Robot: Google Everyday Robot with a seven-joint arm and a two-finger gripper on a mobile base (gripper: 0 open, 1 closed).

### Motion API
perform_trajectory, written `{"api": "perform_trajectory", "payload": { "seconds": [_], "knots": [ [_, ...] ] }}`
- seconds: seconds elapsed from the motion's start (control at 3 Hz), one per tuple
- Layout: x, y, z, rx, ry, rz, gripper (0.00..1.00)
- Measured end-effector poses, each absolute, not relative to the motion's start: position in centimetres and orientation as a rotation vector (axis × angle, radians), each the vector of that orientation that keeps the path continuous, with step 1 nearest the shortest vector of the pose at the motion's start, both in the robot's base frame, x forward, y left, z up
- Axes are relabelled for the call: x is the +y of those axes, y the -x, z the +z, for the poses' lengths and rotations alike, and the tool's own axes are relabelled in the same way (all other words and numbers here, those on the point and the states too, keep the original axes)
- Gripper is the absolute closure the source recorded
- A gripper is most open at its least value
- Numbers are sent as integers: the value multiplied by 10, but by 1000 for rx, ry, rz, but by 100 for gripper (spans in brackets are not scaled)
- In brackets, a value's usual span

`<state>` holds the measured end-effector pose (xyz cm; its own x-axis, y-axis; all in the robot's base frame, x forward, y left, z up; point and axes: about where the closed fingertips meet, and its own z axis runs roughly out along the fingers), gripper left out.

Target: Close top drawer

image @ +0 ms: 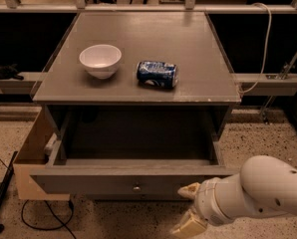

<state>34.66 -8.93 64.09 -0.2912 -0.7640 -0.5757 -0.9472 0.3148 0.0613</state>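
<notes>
The top drawer (113,182) is a wide grey wooden drawer pulled far out of the grey cabinet (138,91). It is empty inside, and a small round metal knob (136,187) sits at the centre of its front panel. My gripper (189,209) is at the lower right on a white arm. It sits just in front of the right part of the drawer front, below its top edge. Its tan fingers (190,191) are spread apart and hold nothing.
A white bowl (100,60) and a blue can lying on its side (157,74) rest on the cabinet top. A cardboard box (35,153) stands at the cabinet's left. Black cables (19,210) lie on the speckled floor at the lower left.
</notes>
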Motion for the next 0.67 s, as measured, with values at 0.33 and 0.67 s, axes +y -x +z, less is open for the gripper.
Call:
{"api": "perform_trajectory", "payload": {
  "seconds": [0.33, 0.67],
  "knots": [
    [-86, -375, 637, 2156, 1526, 514, 48],
    [-83, -434, 634, 2162, 1539, 446, 72]
  ]
}}
